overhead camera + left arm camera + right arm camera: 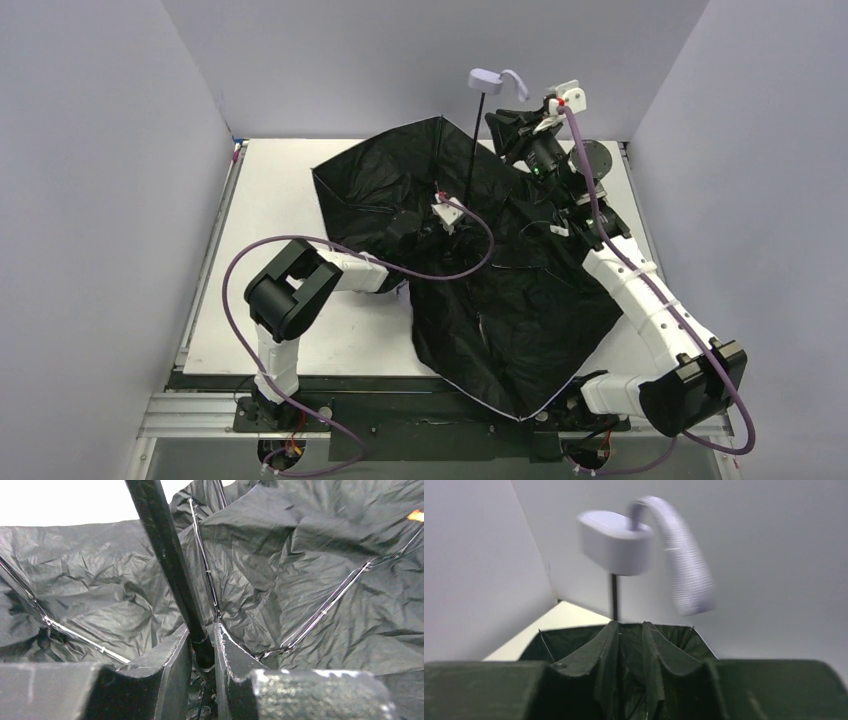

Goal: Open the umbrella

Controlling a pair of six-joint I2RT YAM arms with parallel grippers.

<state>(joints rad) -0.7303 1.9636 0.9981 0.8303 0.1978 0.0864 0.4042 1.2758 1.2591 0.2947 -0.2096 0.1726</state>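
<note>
a: what does the overhead camera show that the wrist cameras don't?
b: the whole umbrella (500, 300). it lies upside down on the white table (270, 200), black underside up. it spreads from the far middle down to the near edge, and its near corner reaches past that edge between the two arm bases. the thin shaft (472, 150) stands up from the middle, with the lavender handle (487, 79) and its wrist loop (517, 82) at the top.
a: and the left wrist camera?
b: the grip, close up. the left gripper (202, 637) is clamped narrowly on the shaft low down, one finger touching each side. crumpled black cloth and thin metal ribs (325, 610) fill the rest.
a: the right wrist camera?
b: the right gripper (630, 630) has only a slim gap between its fingers, with nothing in it. the handle sits beyond and above the fingertips, apart from them and blurred. the loop curls off to the right.
a: what's around, and what's in the way?
b: grey walls (100, 200) close in three sides, and a purple cable (235, 290) loops off the left arm. from above, the canopy hides the left fingers and much of the table.
a: the arms?
b: the left arm bends at its elbow on the left and reaches right into the canopy's middle. the right arm stretches from the near right corner across the canopy to the far side, with its wrist raised beside the handle.
</note>
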